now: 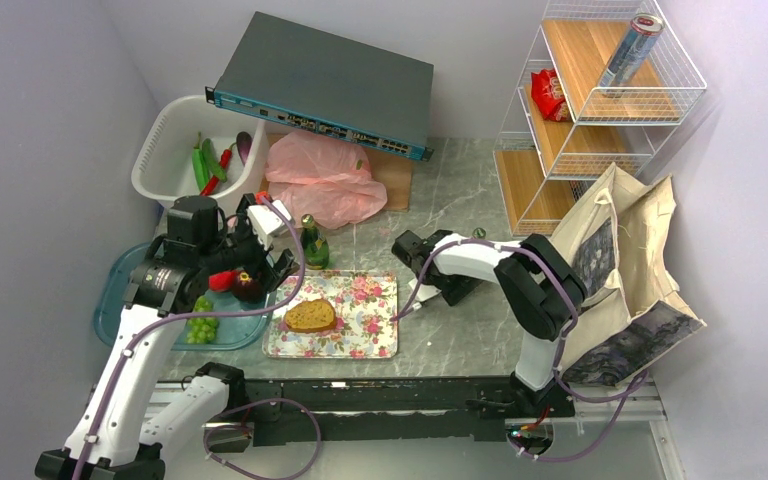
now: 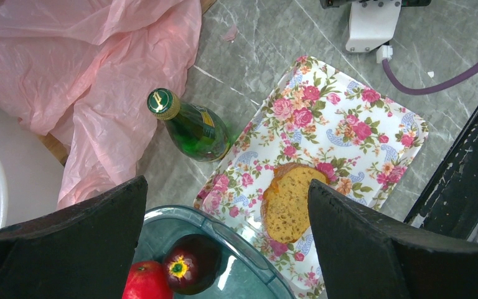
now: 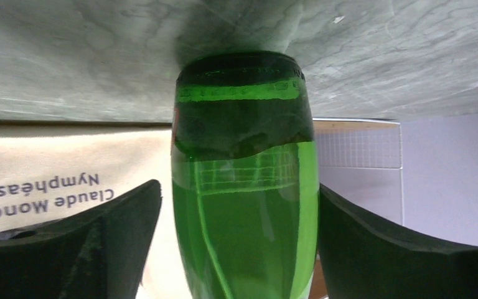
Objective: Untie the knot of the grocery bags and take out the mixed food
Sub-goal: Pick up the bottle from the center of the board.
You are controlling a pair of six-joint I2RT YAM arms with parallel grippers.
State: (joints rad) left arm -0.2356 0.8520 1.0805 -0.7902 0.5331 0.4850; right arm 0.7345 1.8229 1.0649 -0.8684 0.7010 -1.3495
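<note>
The pink plastic bag (image 1: 325, 180) lies slack and crumpled at the back; its knot does not show. The beige tote (image 1: 625, 265) stands at the right. My left gripper (image 2: 227, 187) is open and empty above the teal tray's rim (image 2: 236, 237), over a dark plum (image 2: 190, 261) and a red apple (image 2: 144, 280). Grapes (image 1: 200, 325) lie on that tray. A bread slice (image 1: 310, 316) lies on the floral tray (image 1: 370, 340). One green bottle (image 1: 312, 243) stands beside it. My right gripper (image 3: 239, 187) is open astride a second green bottle (image 3: 243, 237) standing on the table.
A white basket (image 1: 160, 150) at the back left holds peppers and an eggplant. A grey network box (image 1: 325, 80) leans behind the bag. A wire shelf (image 1: 600, 110) at the back right holds a silver can and a red packet.
</note>
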